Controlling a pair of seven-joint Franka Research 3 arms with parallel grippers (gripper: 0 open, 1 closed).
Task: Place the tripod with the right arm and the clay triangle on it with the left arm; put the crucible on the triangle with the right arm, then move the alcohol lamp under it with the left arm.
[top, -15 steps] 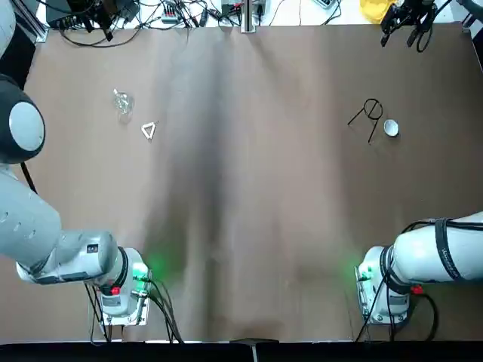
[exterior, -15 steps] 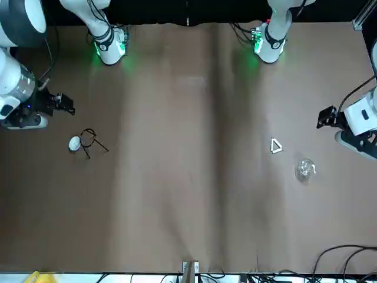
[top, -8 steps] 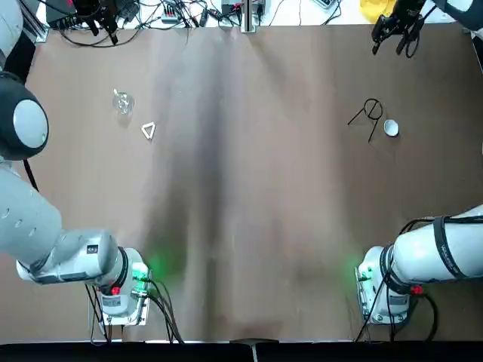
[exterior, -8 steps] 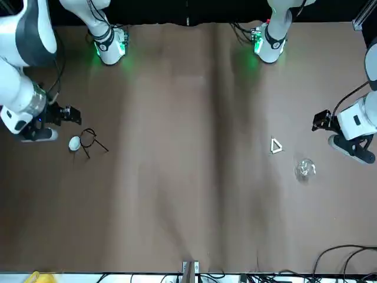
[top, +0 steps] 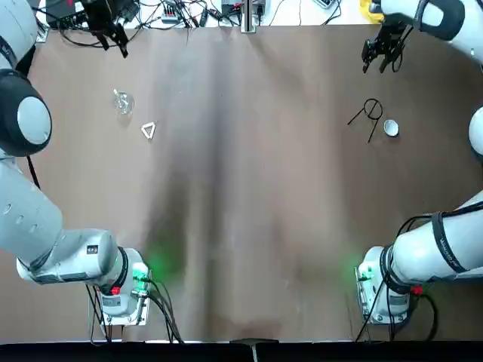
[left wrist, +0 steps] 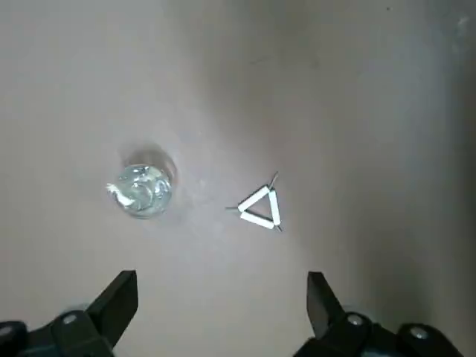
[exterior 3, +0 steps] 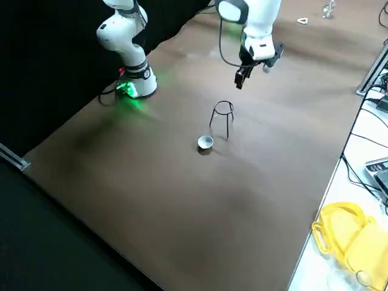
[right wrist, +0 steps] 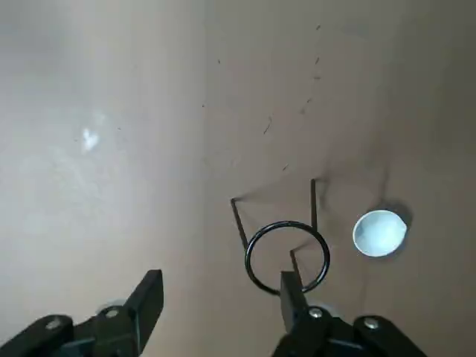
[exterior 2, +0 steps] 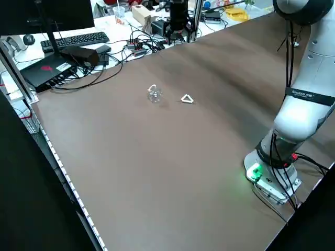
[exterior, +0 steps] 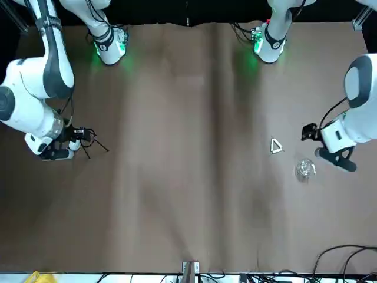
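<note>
Hovering open-fingered near the tabletop's [top: 241,188] far right edge, the right end effector [top: 379,54] has the tripod [top: 370,113] at about 6 o'clock in the top view, near and upright on its legs, so its ring faces up. The crucible [top: 390,128] sits just beside the tripod at 4 o'clock. Far across, the left end effector [left wrist: 222,312], also open, hangs above the lamp [left wrist: 141,190] and clay triangle [left wrist: 262,209].

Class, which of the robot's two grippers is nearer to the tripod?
The right gripper: it hangs open just beyond the tripod. The left gripper is far across the table, open above the alcohol lamp.
</note>
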